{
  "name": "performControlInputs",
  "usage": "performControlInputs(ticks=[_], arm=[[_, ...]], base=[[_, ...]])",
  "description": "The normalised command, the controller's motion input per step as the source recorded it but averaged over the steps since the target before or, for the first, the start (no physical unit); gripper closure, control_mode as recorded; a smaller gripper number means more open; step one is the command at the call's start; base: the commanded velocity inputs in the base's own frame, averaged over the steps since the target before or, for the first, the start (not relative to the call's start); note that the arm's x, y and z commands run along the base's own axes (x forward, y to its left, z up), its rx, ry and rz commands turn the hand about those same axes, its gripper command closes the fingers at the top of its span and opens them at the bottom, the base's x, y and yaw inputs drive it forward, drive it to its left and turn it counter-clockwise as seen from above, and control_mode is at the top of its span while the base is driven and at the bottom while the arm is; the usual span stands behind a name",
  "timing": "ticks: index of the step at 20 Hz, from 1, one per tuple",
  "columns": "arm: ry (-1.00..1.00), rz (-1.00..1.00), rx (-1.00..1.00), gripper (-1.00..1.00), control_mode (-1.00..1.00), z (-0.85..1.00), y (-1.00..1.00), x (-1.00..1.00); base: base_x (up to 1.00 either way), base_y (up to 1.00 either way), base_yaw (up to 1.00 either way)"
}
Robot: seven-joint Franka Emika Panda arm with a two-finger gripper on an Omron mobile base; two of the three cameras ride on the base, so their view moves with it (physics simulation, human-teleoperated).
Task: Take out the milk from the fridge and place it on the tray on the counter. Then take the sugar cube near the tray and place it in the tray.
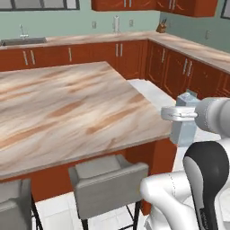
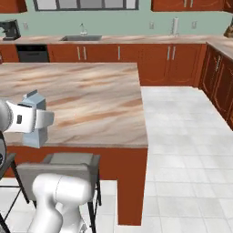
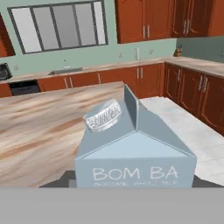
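I carry the small pale blue-grey milk carton with a gabled top [image 1: 183, 129] in my gripper [image 1: 179, 115], clear of the tabletop.

My gripper is clenched on the carton's upper part, holding it upright in the air just off the near corner of the beige marble tabletop with reddish-brown veins [image 1: 67, 108], above the white tiled floor [image 2: 182, 136]. From the hand camera the carton's gable, its ribbed round cap [image 3: 103, 115] and the printed "BOM BA" face sit right in front of me. A grey stool [image 1: 108, 179] stands below the tabletop's edge.
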Motion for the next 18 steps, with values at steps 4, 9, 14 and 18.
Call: performControlInputs(ticks=[4,9,14,18], arm=[[0.0,0.0,0.0,1.0,1.0,0.0,0.0,0.0],[0.0,0.0,0.0,1.0,1.0,0.0,0.0,0.0],[0.0,0.0,0.0,1.0,1.0,0.0,0.0,0.0],[0.0,0.0,0.0,1.0,1.0,0.0,0.0,0.0]], base=[[-0.7,1.0,0.37],[-0.48,1.0,0.43],[-0.08,1.0,0.51],[0.18,0.85,0.6]])
